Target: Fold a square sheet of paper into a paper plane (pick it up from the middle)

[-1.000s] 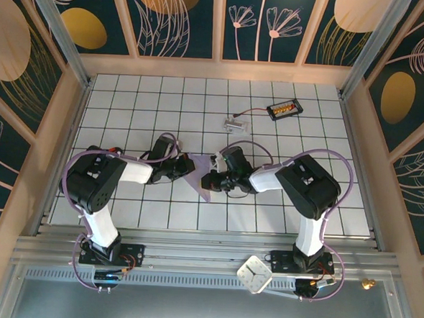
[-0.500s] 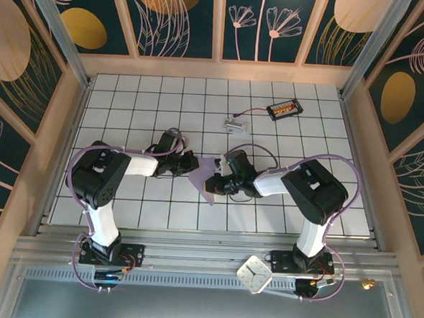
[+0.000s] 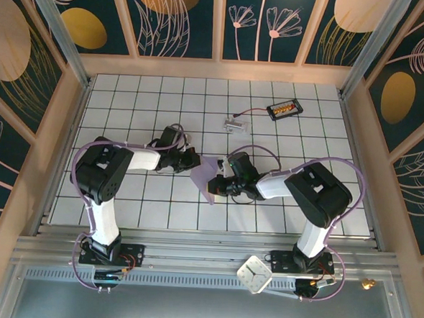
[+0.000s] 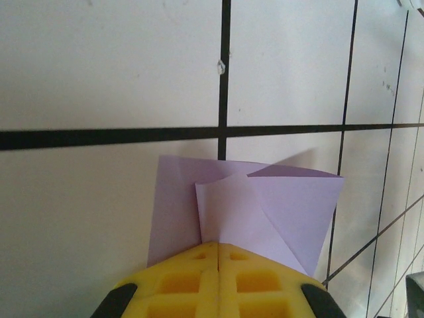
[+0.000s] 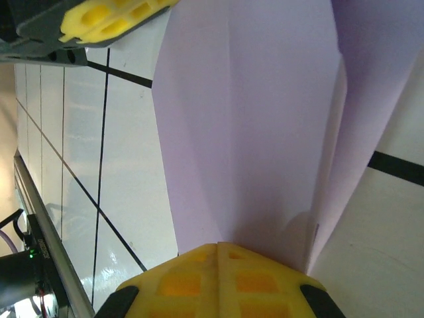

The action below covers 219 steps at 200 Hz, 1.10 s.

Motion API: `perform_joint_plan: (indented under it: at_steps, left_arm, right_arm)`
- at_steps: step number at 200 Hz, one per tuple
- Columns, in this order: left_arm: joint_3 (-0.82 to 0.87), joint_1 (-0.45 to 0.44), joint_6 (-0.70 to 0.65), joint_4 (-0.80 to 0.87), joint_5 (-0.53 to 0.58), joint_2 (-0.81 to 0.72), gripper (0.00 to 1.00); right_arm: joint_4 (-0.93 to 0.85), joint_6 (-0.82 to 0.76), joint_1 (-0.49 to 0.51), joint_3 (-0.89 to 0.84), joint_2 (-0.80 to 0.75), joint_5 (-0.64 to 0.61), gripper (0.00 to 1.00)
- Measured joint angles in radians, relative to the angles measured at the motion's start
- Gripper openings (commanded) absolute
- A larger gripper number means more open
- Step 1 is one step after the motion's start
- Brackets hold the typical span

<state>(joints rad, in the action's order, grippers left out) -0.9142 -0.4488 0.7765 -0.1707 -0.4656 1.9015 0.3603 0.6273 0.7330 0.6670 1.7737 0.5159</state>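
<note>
Nearest, the right gripper is pinching the 4 o'clock edge of the square sheet of paper, jaws pressed together. The sheet is sitting mid-table, partly folded. Beyond it, at its 10 o'clock, the left gripper is likewise clamping an end where flaps are turned in. Judgement: early folds are showing; pointed nose and wings are remaining.

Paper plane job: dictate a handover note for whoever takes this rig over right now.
Left gripper: shut, pinching the paper at one edge.
Right gripper: shut on its other side.
Paper: mid-table, between the two grippers.
Done: some flaps are folded over.
Left: the remaining folds; no pointed, winged plane yet.
</note>
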Motion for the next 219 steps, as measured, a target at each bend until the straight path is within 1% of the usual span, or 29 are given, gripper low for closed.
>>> perform_joint_plan:
  at_steps: [30, 64, 94, 116, 125, 149, 170, 194, 219]
  left_arm:
    - [-0.034, 0.012, -0.007, 0.019, 0.018, 0.014, 0.03]
    - [-0.102, 0.051, -0.019, 0.023, 0.116, 0.046, 0.03]
    - [-0.153, 0.069, -0.026, 0.027, 0.158, 0.075, 0.04]
    - [-0.144, 0.069, -0.025, 0.024, 0.161, 0.066, 0.07]
    - [-0.113, 0.069, -0.02, 0.014, 0.158, 0.037, 0.07]
    - [0.016, 0.048, 0.002, -0.011, 0.141, -0.105, 0.09]
    - [0.068, -0.019, 0.023, -0.038, 0.098, -0.193, 0.08]
    - [0.069, -0.09, 0.035, -0.083, 0.042, -0.177, 0.04]
    - [0.051, -0.098, 0.028, -0.067, 0.029, -0.098, 0.01]
  right_arm:
    - [0.0, 0.0, 0.0, -0.002, -0.002, -0.003, 0.0]
    - [0.0, 0.0, 0.0, -0.009, -0.008, -0.003, 0.0]
    - [0.0, -0.001, 0.0, -0.014, -0.013, -0.003, 0.0]
    - [-0.001, -0.005, 0.0, -0.013, -0.013, -0.003, 0.0]
    - [-0.001, -0.008, 0.0, -0.013, -0.013, -0.003, 0.0]
    - [-0.003, -0.014, 0.0, -0.013, -0.013, -0.003, 0.0]
    - [-0.014, -0.019, 0.0, -0.006, -0.013, -0.003, 0.0]
    - [-0.024, -0.02, 0.0, -0.001, -0.013, -0.003, 0.0]
    - [-0.028, -0.023, 0.0, -0.001, -0.013, -0.003, 0.0]
